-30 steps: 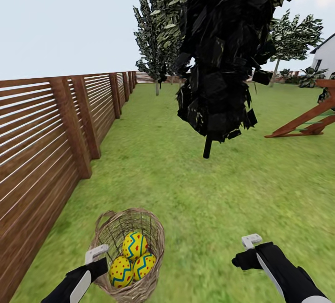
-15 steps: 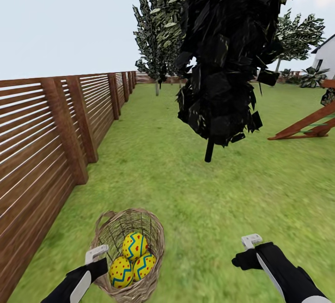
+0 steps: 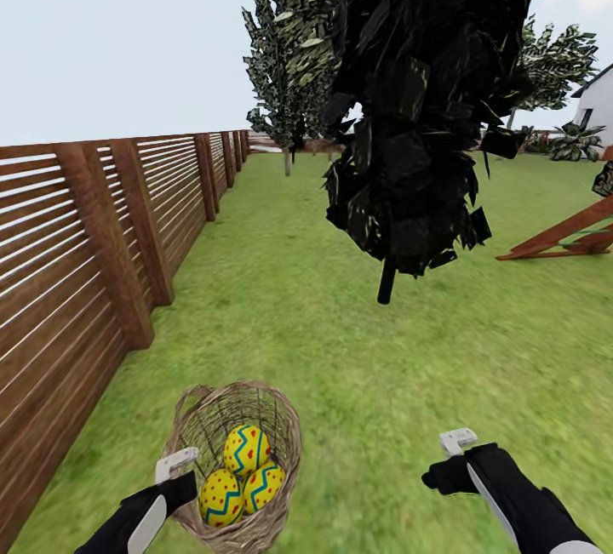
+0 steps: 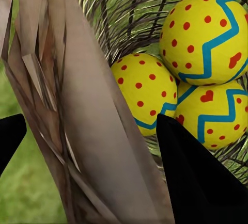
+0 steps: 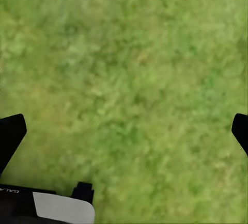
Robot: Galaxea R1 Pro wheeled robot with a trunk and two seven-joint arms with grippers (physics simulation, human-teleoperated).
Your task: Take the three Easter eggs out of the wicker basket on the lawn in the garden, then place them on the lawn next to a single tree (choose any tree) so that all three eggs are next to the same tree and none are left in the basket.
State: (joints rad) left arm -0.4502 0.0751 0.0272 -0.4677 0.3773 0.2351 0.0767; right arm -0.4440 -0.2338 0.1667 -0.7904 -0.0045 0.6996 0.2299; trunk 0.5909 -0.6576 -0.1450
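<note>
The left pincer (image 3: 176,462) straddles the near rim of the wicker basket (image 3: 277,422), apparently gripping it, with all three Easter eggs (image 3: 241,473) inside, while the right pincer (image 3: 457,441) hangs wide open over the lawn (image 3: 383,367) beside the basket; unloading seems unstarted, so the basket needs carrying on to a tree next.
</note>
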